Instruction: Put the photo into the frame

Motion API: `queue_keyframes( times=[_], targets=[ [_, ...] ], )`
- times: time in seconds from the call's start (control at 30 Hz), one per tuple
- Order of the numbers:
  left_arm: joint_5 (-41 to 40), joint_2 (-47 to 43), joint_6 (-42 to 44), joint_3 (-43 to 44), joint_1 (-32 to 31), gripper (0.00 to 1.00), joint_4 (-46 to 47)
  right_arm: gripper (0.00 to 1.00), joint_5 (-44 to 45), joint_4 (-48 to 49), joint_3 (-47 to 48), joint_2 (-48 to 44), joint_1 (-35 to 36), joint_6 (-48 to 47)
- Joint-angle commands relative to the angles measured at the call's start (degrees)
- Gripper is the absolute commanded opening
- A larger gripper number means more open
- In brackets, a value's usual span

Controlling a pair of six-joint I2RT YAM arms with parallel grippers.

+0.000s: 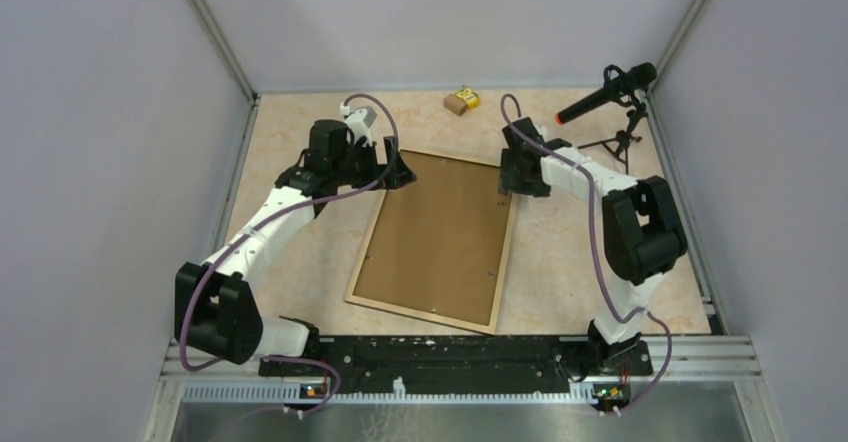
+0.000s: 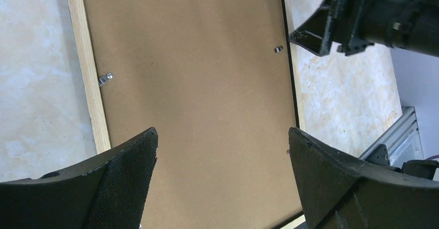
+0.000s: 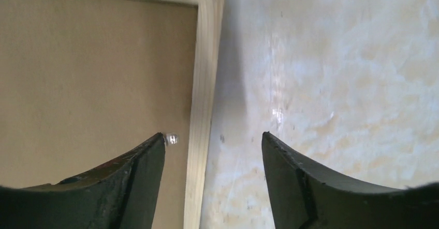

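frame: thin rectangular light-wood-rimmed picture frame laid back-up on marbled desk, brown backing board seated | photo: not seen | left claw: spread wide, empty | right claw: parted astride rim, empty | risk: rim snagged by a finger, frame skewed

No text, label, brand, number or sign can be read in any view. The only thing that seems to carry print is the small box by the far edge of the table. Its top is yellow with dark marks, but these are too small and blurred to make out as letters or figures.
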Motion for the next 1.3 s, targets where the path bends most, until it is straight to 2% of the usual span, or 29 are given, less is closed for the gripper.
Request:
queue_keyframes(
  times=[0.0,0.13,0.33,0.43,0.6,0.93,1.1,1.27],
  targets=[
    [2.0,-1.0,0.5,-0.9,0.0,0.98,2.5,0.68,-6.0,0.4,-5.8,-9.6,-0.3,15.3],
    [3.6,-1.2,-0.2,-1.3,-0.2,0.98,3.2,0.68,-7.7,-1.8,-6.5,-9.0,-0.5,29.3],
    [3.0,-2.4,0.4,-1.5,-0.6,0.98,2.8,0.66,-10.1,-12.0,0.9,1.0,-0.8,38.0],
    [3.3,-2.5,0.5,-1.1,-0.8,0.98,2.4,0.65,-11.1,-13.2,2.4,4.5,-0.8,39.6],
    [2.5,-2.4,1.0,-0.6,-1.4,0.98,1.5,0.63,-10.8,-9.1,-1.6,3.7,-0.9,42.4],
    [2.8,-1.4,1.0,-0.6,-1.5,0.98,1.5,0.61,-7.2,-11.5,-0.8,4.4,-1.5,42.6],
    [2.5,-1.0,1.0,-0.7,-1.4,0.98,1.5,0.54,-7.7,-11.0,-1.1,4.4,-1.6,40.8],
    [2.4,-0.9,0.9,-0.8,-1.4,0.98,1.7,0.39,-8.2,-9.3,-2.9,3.3,-1.5,38.9]
  ],
)
